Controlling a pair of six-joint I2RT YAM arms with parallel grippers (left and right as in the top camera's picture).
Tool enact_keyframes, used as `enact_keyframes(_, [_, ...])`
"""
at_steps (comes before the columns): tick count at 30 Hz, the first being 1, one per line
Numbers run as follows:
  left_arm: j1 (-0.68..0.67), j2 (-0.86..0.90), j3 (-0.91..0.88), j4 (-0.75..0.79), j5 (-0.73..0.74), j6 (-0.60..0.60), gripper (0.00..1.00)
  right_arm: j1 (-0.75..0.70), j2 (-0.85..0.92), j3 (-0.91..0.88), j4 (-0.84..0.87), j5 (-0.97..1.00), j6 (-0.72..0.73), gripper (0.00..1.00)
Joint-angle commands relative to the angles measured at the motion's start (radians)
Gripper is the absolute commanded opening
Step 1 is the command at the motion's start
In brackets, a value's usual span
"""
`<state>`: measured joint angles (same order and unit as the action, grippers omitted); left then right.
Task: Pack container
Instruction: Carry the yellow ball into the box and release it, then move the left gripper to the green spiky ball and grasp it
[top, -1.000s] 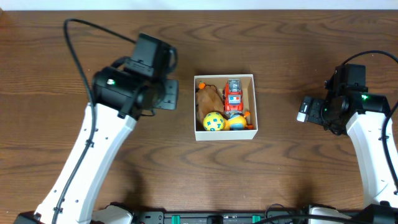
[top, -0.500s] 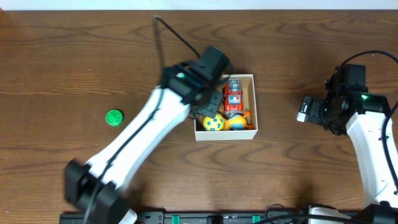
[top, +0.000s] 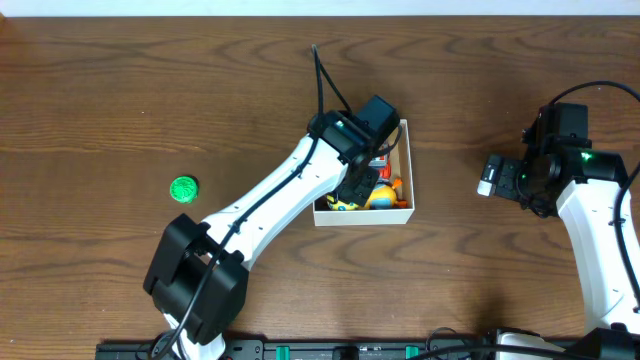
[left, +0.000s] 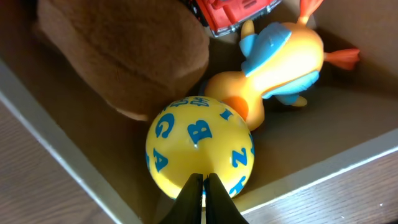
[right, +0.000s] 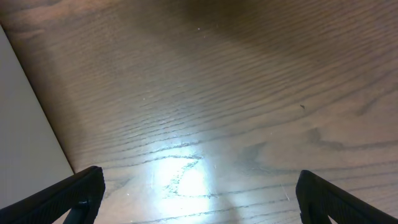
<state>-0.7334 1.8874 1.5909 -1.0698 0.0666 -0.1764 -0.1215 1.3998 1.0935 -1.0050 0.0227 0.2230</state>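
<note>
The container (top: 409, 170), a small white cardboard box with a tan floor, sits mid-table. It holds a yellow ball with blue letters (left: 199, 146), a brown plush (left: 124, 50), an orange and blue duck (left: 280, 56) and a red truck (left: 239, 12). My left gripper (top: 352, 190) reaches into the box from the left. Its fingers (left: 203, 186) are shut, empty, just over the yellow ball near the box's front wall (left: 348, 163). My right gripper (top: 487, 176) is open and empty over bare table to the right of the box; in the right wrist view (right: 199, 199) only wood shows between its fingers.
A small green round thing (top: 183, 188) lies on the wooden table far left of the box. The left arm (top: 280, 195) stretches across the table from the front left to the box. The right arm (top: 600, 230) stands at the right edge.
My left arm has swung right, from beside the box's left wall to over and into the box. The green thing on the left has come into view. The right arm has not moved.
</note>
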Motion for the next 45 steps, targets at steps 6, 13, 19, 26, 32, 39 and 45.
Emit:
enact_keyframes(6, [0.001,0.017,-0.139,0.090,0.058,-0.014,0.06,-0.006,0.001,-0.003,0.002,0.003,-0.012,0.99])
enact_keyframes(13, [0.008,0.009,-0.180,0.109,0.053,0.019,0.06,-0.006,0.001,-0.003,-0.005,0.003,-0.011,0.99])
enact_keyframes(19, [0.008,-0.048,-0.043,0.006,0.014,0.053,0.06,-0.006,0.001,-0.003,-0.005,0.003,-0.012,0.99])
enact_keyframes(26, [0.014,-0.208,0.114,-0.120,-0.130,0.051,0.50,-0.006,0.001,-0.003,-0.004,0.003,-0.012,0.99])
enact_keyframes(32, [0.127,-0.362,0.114,-0.168,-0.177,0.011,0.90,-0.006,0.001,-0.003,-0.004,0.003,-0.015,0.99])
enact_keyframes(39, [0.469,-0.451,0.109,-0.217,-0.188,-0.044,0.98,-0.006,0.001,-0.003,-0.002,0.003,-0.015,0.99])
enact_keyframes(45, [0.713,-0.410,0.032,-0.191,-0.182,-0.058,0.98,-0.006,0.001,-0.003,-0.001,0.003,-0.015,0.99])
